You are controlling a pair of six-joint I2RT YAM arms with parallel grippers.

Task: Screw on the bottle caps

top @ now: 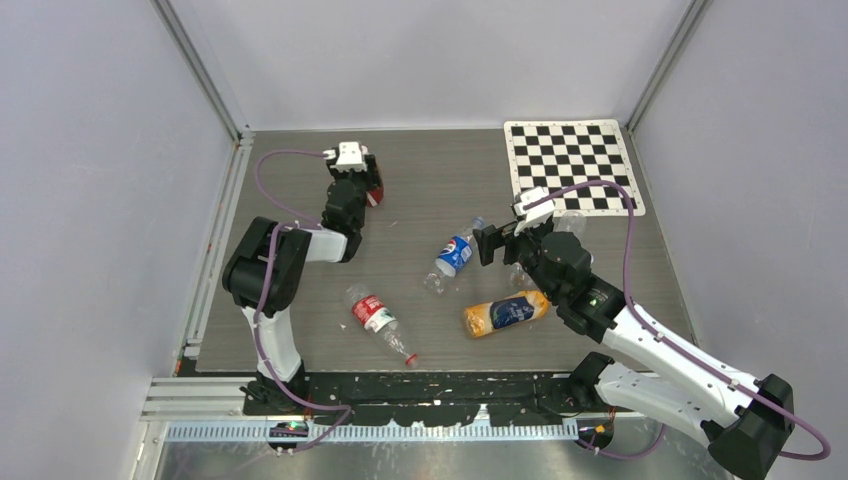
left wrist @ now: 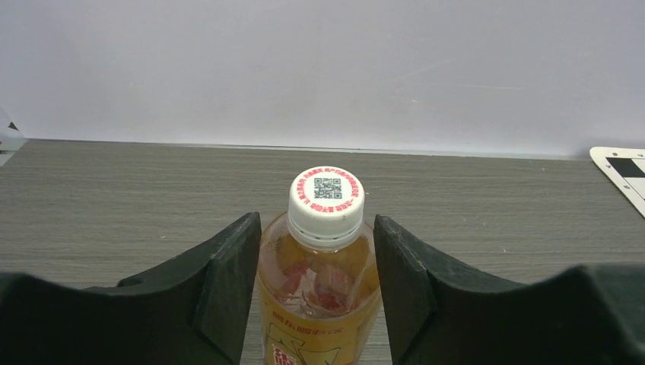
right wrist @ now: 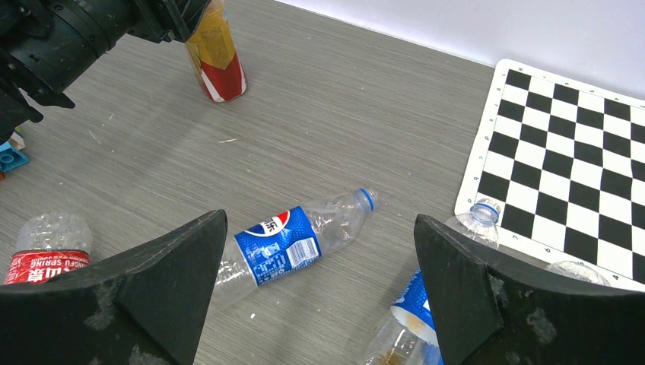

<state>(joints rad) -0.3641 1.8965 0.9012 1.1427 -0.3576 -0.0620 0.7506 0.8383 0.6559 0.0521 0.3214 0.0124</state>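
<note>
Left wrist shows white cap (left wrist: 326,199) (atop bottle (left wrist: 319,300)) between jaws of left claw (left wrist: 318,228)

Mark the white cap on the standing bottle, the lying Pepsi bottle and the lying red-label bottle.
white cap (left wrist: 326,190): left wrist view, on its printed top.
Pepsi bottle (right wrist: 278,245): right wrist view, on its blue label.
red-label bottle (top: 369,312): top view, on its label.

Matt woodgrain table (left wrist: 114,198), glossy clear plastic bottle (left wrist: 319,293) w/ ribbed cap (left wrist: 326,201)

Overhead rear view; forward wrist views, upright bottle (left wrist: 319,300) in both.
</note>
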